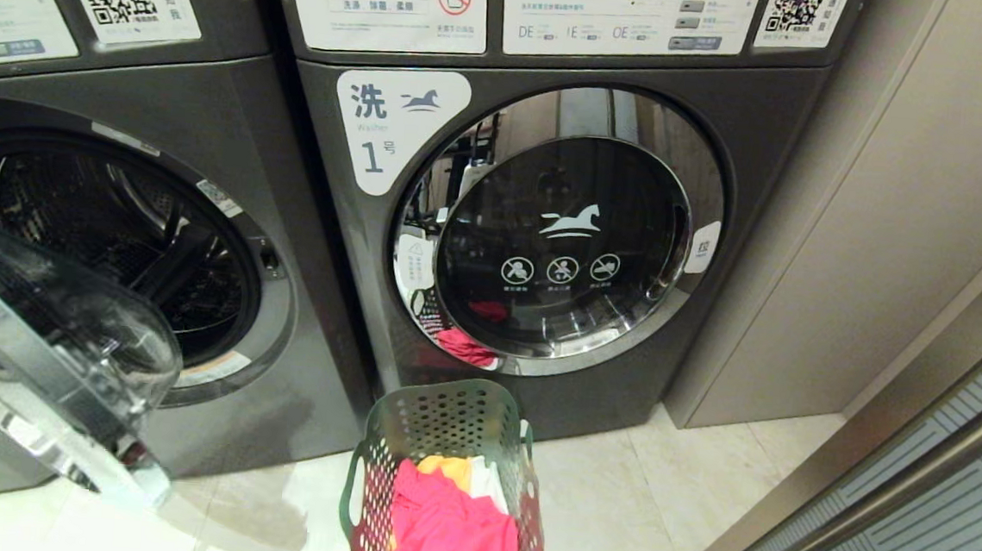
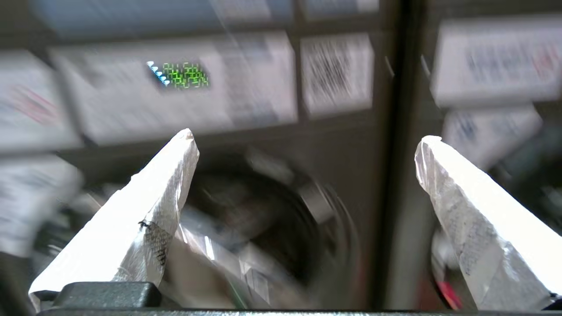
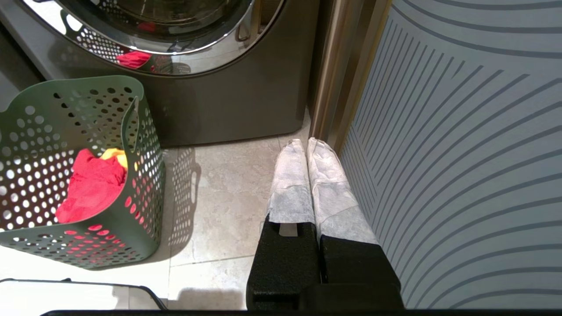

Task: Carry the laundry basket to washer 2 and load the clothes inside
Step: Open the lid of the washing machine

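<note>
— Where's the laundry basket (image 1: 443, 471)?
— Standing on the floor tiles (image 1: 612, 526), just in front of the shut washer labelled 1 (image 1: 546, 227). Holding the clothes (image 1: 448, 523): pink-red on top, orange-yellow and white tucked behind.
— And the washer on the left (image 1: 113, 240)?
— Door (image 1: 36, 347) swung wide open, drum dark; no numeral label showing in the head view.
— Left pincer (image 2: 303, 145)?
— Spread wide, nothing between the fingers (image 2: 145, 219), facing a washer front in a blurred wrist view.
— Right pincer (image 3: 306, 145)?
— Pressed together, gripping nothing, hanging low over the tiles beside the striped panel (image 3: 461, 153), well apart from the basket.
</note>
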